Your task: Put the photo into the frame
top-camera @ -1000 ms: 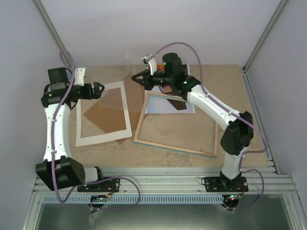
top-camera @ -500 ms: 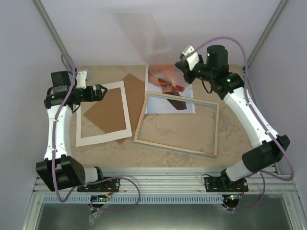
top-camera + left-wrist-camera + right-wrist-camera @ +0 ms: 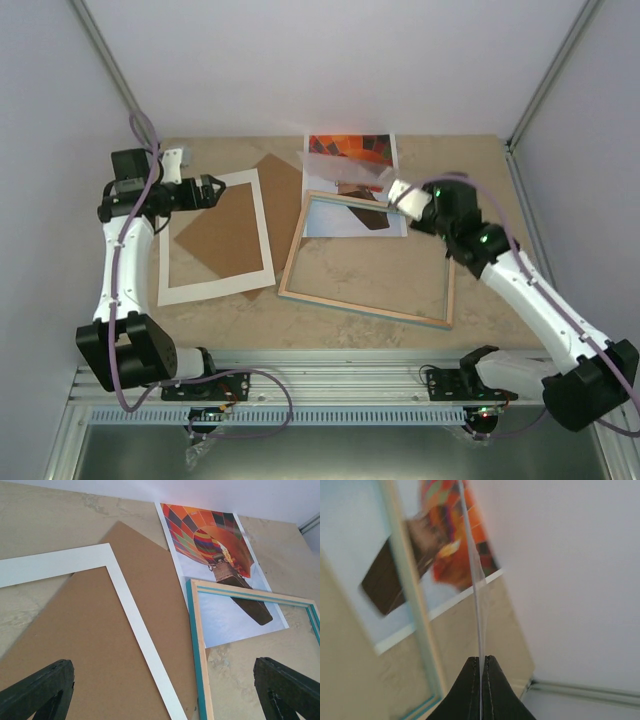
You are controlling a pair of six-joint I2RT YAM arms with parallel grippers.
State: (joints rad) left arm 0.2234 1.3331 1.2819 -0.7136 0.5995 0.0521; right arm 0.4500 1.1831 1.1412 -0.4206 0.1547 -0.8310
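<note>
The photo [image 3: 349, 151] lies face up at the back of the table, its near end under the frame's far rim. It also shows in the left wrist view [image 3: 210, 535] and the right wrist view [image 3: 451, 535]. The frame [image 3: 360, 305] lies flat with its bare wood face up, and its rim shows in the left wrist view [image 3: 199, 645]. My right gripper [image 3: 388, 190] is shut on the edge of a thin clear sheet [image 3: 345, 172] held above the photo. The sheet is edge-on in the right wrist view [image 3: 477, 600]. My left gripper [image 3: 215, 190] is open and empty above the mat's far edge.
A white cardboard mat [image 3: 266, 235] lies at the left on a brown backing board [image 3: 225, 235], which juts out toward the frame. Both show in the left wrist view, the mat [image 3: 135, 625] and the board [image 3: 75, 645]. Grey walls enclose the table.
My right arm has swung from over the photo out to the back right, then down and nearer, with the clear sheet in its jaws. The left arm has hardly moved.
</note>
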